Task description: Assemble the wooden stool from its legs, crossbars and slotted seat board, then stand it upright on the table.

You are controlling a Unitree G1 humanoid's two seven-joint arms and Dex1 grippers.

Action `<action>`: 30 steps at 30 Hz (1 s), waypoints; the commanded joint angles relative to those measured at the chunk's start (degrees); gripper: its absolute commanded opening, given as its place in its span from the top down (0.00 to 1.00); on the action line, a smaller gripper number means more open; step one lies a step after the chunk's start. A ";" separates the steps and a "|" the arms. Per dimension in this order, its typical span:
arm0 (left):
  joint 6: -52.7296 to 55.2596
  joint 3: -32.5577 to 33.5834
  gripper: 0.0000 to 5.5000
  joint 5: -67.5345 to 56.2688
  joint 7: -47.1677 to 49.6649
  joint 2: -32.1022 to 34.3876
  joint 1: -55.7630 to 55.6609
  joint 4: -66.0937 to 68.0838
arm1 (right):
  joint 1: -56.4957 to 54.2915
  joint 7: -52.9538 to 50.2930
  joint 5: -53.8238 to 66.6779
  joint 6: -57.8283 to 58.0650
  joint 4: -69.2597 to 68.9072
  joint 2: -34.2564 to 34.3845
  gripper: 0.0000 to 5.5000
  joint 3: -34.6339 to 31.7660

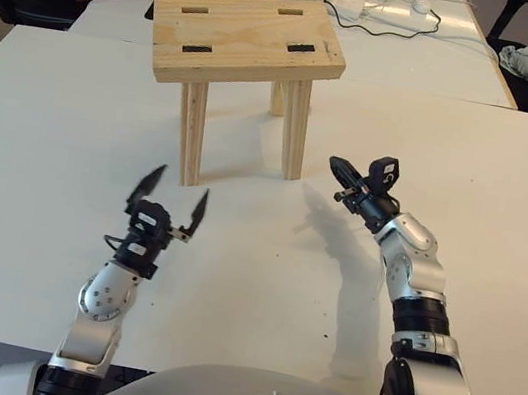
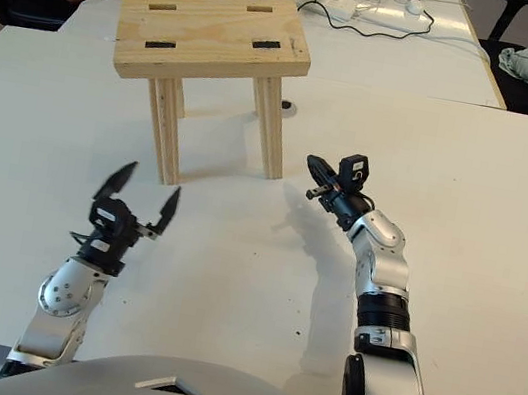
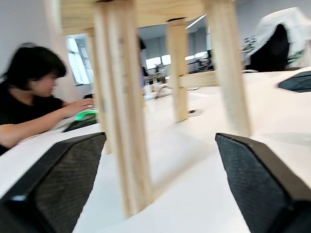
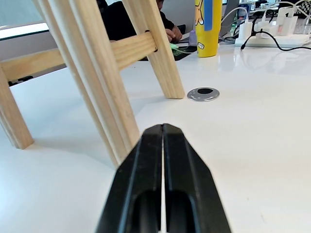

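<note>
Stool (image 1: 244,42) of pale grained wood stands upright.

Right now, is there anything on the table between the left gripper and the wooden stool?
Nothing visible stands in the way. The open left gripper points at the stool, which stands upright, and there is just bare table between the gripper and the nearest leg.

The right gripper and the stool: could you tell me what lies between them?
Bare table separates the right gripper from the stool, clear in the left eye view.
</note>
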 commanded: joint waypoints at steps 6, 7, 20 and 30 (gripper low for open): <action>4.61 -1.62 0.51 -4.64 -6.89 -2.32 -13.74 10.67 | -3.47 -2.09 -1.40 -2.96 5.30 1.39 1.00 -0.56; 5.39 -1.39 0.53 -4.87 -7.13 -2.66 -15.75 12.33 | -3.60 -2.39 -1.59 -3.48 5.84 1.69 1.00 -0.49; 2.50 4.44 0.79 -2.92 -7.05 0.48 -23.03 20.13 | -3.88 -3.54 -2.59 -5.37 8.64 4.04 1.00 0.21; 0.50 6.23 0.79 -2.18 -5.89 0.89 -23.64 21.91 | -3.66 -3.41 -3.63 -5.49 9.42 4.52 1.00 0.60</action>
